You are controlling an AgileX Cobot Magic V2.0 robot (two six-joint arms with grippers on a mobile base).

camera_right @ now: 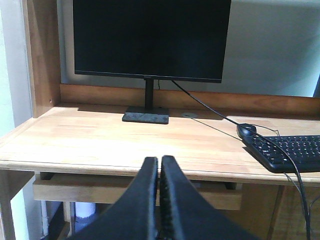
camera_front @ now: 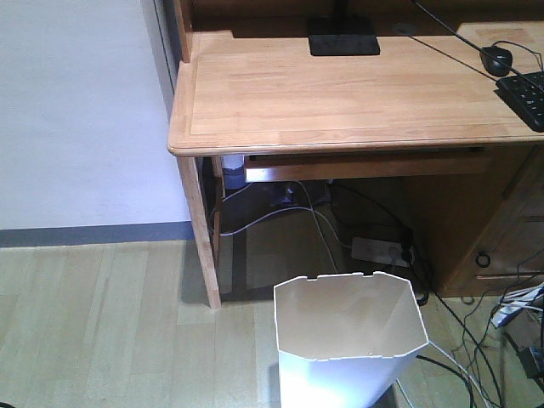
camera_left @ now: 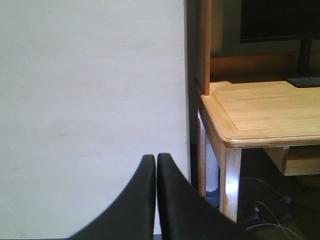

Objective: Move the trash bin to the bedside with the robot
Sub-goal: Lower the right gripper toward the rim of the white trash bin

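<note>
The left gripper (camera_left: pixel 155 158) is presenting its jaws clenched tip to tip with nothing between them. A blank wall (camera_left: pixel 90 100) is filling the space ahead of and to the left of these jaws, and the corner of the wooden table (camera_left: pixel 260 112) is lying ahead and to their right, at about their own height. The trash bin (camera_front: pixel 348 319) is standing upright on the floor (camera_front: pixel 102 323) just in front of the table, apart from the table leg (camera_front: pixel 200 229), with loose cables (camera_front: pixel 446 367) running beside its base. It is not appearing in either wrist view, so it is judged to be sitting below both sets of jaws, neither of which is touching it. The right gripper (camera_right: pixel 159 160) is likewise showing its jaws closed on nothing, with the monitor (camera_right: pixel 150 37) straight ahead of them and the mouse (camera_right: pixel 246 131) and keyboard (camera_right: pixel 290 150) ahead and to their right. The bedside is not showing in any view. The bin is looking light, thin-walled and smooth, so it is expected to be flexing under a squeeze and slipping under a side clamp. The recommended hold is pinching one rim wall, one jaw inside and one outside, near a cut corner where the plastic is likely stiffest, while lifting clear of the cables.
</note>
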